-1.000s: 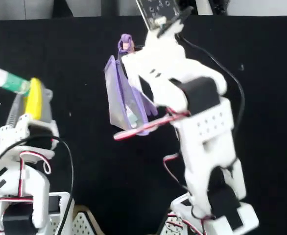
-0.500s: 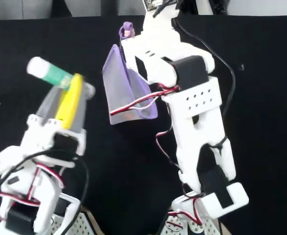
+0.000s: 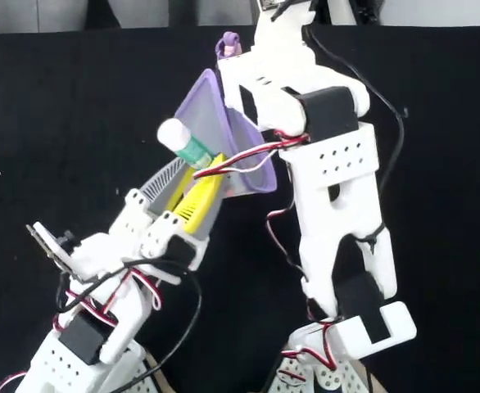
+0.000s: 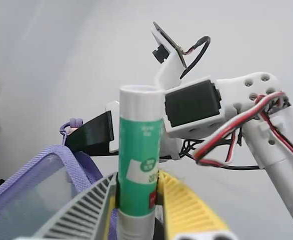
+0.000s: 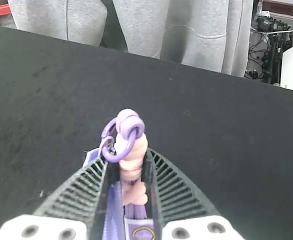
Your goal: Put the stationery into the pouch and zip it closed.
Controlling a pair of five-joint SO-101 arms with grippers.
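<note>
1. The step in hand looked like loading. The left gripper (image 3: 197, 168) held the glue stick (image 3: 184, 143) at the mouth of the pouch (image 3: 210, 102). The pouch hung above the black tabletop (image 3: 76, 98) from the right gripper (image 5: 129, 170).
2. Whether the stick's cap had passed the purple rim could not be told; it sat just beside it.
3. The next move probably called for steering the stick through the opening and then letting go, with the pouch held steady. The zip was not yet drawn.
4. The left jaws were clamped on the stick's lower body, and its capped end stuck out past their tips.
5. The right jaws were closed on the zip pull (image 5: 125, 132) at the pouch's top corner and carried its weight.
</note>
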